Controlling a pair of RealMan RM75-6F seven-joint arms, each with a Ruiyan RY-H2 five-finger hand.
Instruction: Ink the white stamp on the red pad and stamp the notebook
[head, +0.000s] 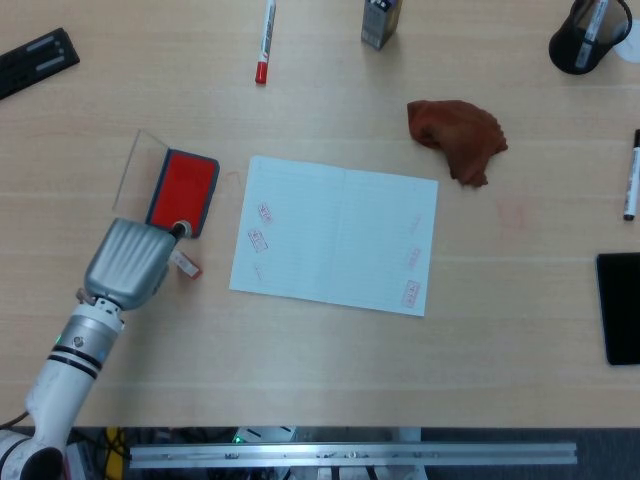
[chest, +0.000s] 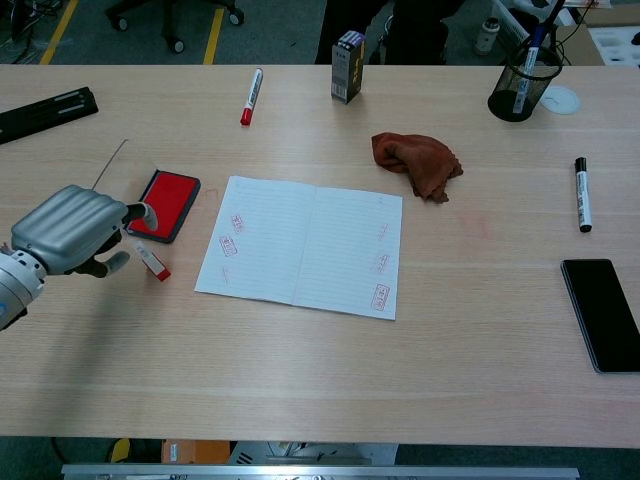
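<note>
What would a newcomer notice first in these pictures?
The open notebook lies at the table's middle, with faint red stamp marks on both pages. Left of it is the red pad, and just below the pad the left hand is beside the small white stamp. A brown cloth lies beyond the notebook's right corner.

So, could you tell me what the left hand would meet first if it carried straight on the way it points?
Most likely the red ink pad: the left hand points up-table towards it, with the white stamp just beside the fingers. Height above the table is unclear.
</note>
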